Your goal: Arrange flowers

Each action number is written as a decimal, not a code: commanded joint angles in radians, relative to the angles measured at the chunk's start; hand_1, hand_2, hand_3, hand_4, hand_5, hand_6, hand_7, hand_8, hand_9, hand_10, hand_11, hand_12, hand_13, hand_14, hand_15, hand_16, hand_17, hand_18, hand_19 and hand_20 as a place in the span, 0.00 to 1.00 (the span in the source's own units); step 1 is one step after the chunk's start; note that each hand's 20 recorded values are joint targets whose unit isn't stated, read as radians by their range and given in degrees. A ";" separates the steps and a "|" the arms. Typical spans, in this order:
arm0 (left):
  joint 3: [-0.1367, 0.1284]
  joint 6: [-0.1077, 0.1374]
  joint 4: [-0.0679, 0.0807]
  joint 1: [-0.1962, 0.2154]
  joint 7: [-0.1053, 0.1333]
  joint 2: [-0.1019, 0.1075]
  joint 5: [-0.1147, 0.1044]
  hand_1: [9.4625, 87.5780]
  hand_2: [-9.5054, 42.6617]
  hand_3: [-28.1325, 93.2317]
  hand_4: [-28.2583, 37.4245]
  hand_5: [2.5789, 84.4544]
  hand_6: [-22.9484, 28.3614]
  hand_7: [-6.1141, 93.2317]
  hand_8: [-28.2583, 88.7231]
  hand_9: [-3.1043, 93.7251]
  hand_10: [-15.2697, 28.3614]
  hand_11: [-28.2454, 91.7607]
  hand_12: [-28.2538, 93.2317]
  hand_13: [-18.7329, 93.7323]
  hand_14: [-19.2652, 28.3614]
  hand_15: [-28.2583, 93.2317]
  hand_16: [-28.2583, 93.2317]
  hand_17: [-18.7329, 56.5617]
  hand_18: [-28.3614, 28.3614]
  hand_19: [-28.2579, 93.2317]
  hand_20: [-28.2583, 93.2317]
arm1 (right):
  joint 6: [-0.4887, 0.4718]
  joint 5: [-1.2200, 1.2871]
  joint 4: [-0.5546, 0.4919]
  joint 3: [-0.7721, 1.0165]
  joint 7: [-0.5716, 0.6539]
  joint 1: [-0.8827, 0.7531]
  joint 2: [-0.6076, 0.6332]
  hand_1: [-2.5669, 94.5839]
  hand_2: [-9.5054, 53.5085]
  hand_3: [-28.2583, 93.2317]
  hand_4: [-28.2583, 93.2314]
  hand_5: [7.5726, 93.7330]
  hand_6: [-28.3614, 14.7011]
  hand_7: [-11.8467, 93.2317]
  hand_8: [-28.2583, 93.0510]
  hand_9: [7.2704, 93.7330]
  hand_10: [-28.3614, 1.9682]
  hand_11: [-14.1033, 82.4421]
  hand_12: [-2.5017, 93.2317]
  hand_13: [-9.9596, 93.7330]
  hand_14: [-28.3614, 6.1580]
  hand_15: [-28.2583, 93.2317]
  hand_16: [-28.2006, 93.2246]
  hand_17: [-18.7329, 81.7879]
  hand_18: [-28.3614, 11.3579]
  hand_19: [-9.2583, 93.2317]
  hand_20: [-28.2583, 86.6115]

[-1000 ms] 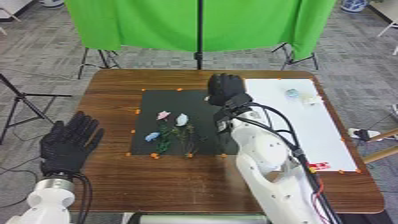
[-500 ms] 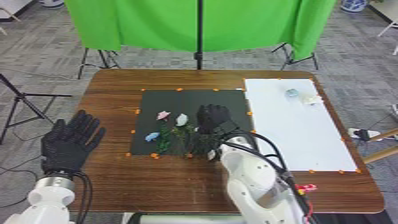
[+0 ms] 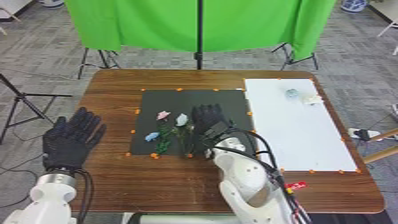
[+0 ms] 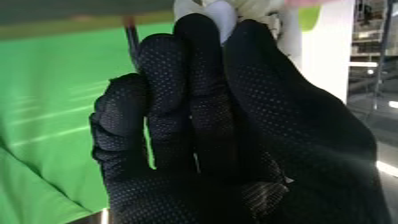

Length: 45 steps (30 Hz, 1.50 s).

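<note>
Three stemmed flowers (image 3: 181, 120) (pink, white, blue) lie on the black rectangular mat (image 3: 191, 97) in my head view; my black-gloved right hand (image 3: 209, 117), curled-fingered, is over its right half, my open left hand (image 3: 71, 142) left of it. Right wrist view: closing misaligned might crush the pale petals (image 4: 221, 14).

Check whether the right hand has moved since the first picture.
Yes. Against the black mat, the right hand has come nearer and left from its far right corner, toward the white flower.
</note>
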 commanded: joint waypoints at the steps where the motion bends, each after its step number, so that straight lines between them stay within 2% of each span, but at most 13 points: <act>1: 0.006 -0.005 -0.002 0.012 0.002 0.001 -0.005 0.24 0.46 0.88 0.00 0.58 0.62 0.26 0.15 0.47 0.70 0.47 0.34 0.44 0.74 0.62 0.18 0.17 0.79 0.57 0.37 | -0.028 0.035 0.016 0.001 0.016 0.001 -0.013 0.68 0.00 0.82 0.00 0.80 0.65 0.43 0.24 0.89 0.61 0.28 0.48 0.72 0.58 0.65 0.59 0.50 0.14 0.91 0.59; 6: 0.005 -0.008 -0.001 0.007 -0.003 0.000 -0.009 0.24 0.46 0.88 0.00 0.58 0.62 0.26 0.15 0.47 0.70 0.47 0.34 0.44 0.74 0.62 0.18 0.17 0.79 0.56 0.37 | -0.035 0.051 -0.017 -0.005 0.012 -0.003 -0.009 0.67 0.00 0.82 0.00 0.79 0.65 0.42 0.24 0.89 0.61 0.27 0.47 0.72 0.58 0.66 0.59 0.50 0.14 0.91 0.59; 11: 0.007 -0.009 -0.001 0.005 -0.004 -0.001 -0.011 0.24 0.46 0.88 0.00 0.58 0.62 0.26 0.15 0.47 0.70 0.47 0.34 0.44 0.74 0.62 0.18 0.17 0.79 0.56 0.37 | -0.076 0.050 -0.033 -0.005 0.017 -0.009 -0.008 0.66 0.00 0.83 0.00 0.76 0.63 0.35 0.22 0.86 0.57 0.23 0.42 0.71 0.57 0.65 0.59 0.50 0.13 0.90 0.58; 21: 0.000 -0.002 -0.007 0.022 -0.004 -0.004 -0.017 0.24 0.46 0.88 0.00 0.58 0.62 0.26 0.15 0.48 0.71 0.47 0.34 0.45 0.75 0.63 0.18 0.17 0.79 0.56 0.37 | -0.124 0.072 -0.056 0.009 0.050 -0.016 -0.004 0.66 0.00 0.82 0.00 0.72 0.64 0.30 0.20 0.82 0.57 0.21 0.37 0.70 0.56 0.65 0.58 0.49 0.13 0.90 0.58; 22: -0.001 -0.001 -0.010 0.026 -0.002 -0.004 -0.019 0.24 0.46 0.88 0.00 0.58 0.62 0.26 0.15 0.48 0.70 0.47 0.34 0.45 0.75 0.63 0.18 0.17 0.79 0.56 0.37 | -0.131 0.073 -0.063 0.013 0.052 -0.017 -0.004 0.66 0.00 0.82 0.00 0.71 0.63 0.29 0.19 0.81 0.55 0.23 0.35 0.70 0.56 0.65 0.58 0.49 0.12 0.90 0.58; 24: 0.005 0.002 0.000 0.012 -0.006 -0.002 -0.017 0.24 0.46 0.88 0.00 0.58 0.62 0.26 0.15 0.48 0.70 0.47 0.34 0.45 0.75 0.63 0.18 0.17 0.79 0.56 0.37 | -0.138 0.096 -0.077 0.023 0.068 -0.013 0.000 0.65 0.00 0.82 0.00 0.70 0.63 0.29 0.18 0.79 0.53 0.25 0.33 0.69 0.56 0.65 0.57 0.49 0.12 0.90 0.58; 27: -0.001 0.004 -0.006 0.023 -0.006 0.000 -0.015 0.24 0.46 0.88 0.00 0.58 0.62 0.26 0.15 0.48 0.71 0.47 0.34 0.45 0.75 0.63 0.18 0.17 0.79 0.56 0.37 | -0.127 0.116 -0.106 0.029 0.082 -0.017 0.008 0.64 0.00 0.82 0.00 0.69 0.63 0.28 0.13 0.76 0.49 0.28 0.30 0.69 0.55 0.65 0.57 0.49 0.11 0.90 0.57; 35: 0.004 0.005 -0.005 0.018 -0.007 -0.001 -0.019 0.24 0.46 0.88 0.00 0.58 0.62 0.26 0.15 0.48 0.71 0.47 0.34 0.45 0.75 0.63 0.18 0.17 0.79 0.56 0.37 | -0.146 0.124 -0.136 0.045 0.081 -0.020 0.004 0.62 0.00 0.83 0.00 0.68 0.62 0.29 0.12 0.75 0.47 0.31 0.27 0.68 0.51 0.67 0.56 0.49 0.10 0.91 0.57; 39: 0.006 0.001 -0.004 0.013 0.000 -0.008 -0.019 0.24 0.46 0.88 0.00 0.58 0.62 0.27 0.15 0.48 0.71 0.47 0.34 0.45 0.75 0.63 0.18 0.17 0.79 0.56 0.37 | -0.082 0.143 -0.124 0.118 0.147 0.018 0.031 0.57 0.00 0.86 0.00 0.67 0.60 0.28 0.13 0.72 0.44 0.35 0.22 0.67 0.46 0.68 0.53 0.49 0.10 0.91 0.57; 42: 0.005 0.000 -0.013 0.024 0.008 -0.010 -0.018 0.24 0.46 0.88 0.00 0.58 0.62 0.27 0.15 0.48 0.70 0.47 0.34 0.45 0.75 0.63 0.18 0.17 0.79 0.57 0.37 | -0.039 0.177 -0.095 0.190 0.229 0.064 0.083 0.55 0.00 0.88 0.00 0.65 0.59 0.28 0.13 0.68 0.41 0.34 0.21 0.64 0.42 0.67 0.48 0.48 0.09 0.90 0.56; 45: -0.003 0.006 -0.022 0.040 0.016 -0.011 -0.015 0.24 0.46 0.88 0.00 0.58 0.62 0.27 0.15 0.48 0.70 0.47 0.34 0.45 0.75 0.63 0.18 0.17 0.79 0.56 0.37 | -0.030 0.169 -0.038 0.311 0.240 0.089 0.122 0.52 0.00 0.90 0.00 0.61 0.58 0.28 0.12 0.60 0.38 0.31 0.19 0.59 0.37 0.64 0.38 0.46 0.11 0.86 0.53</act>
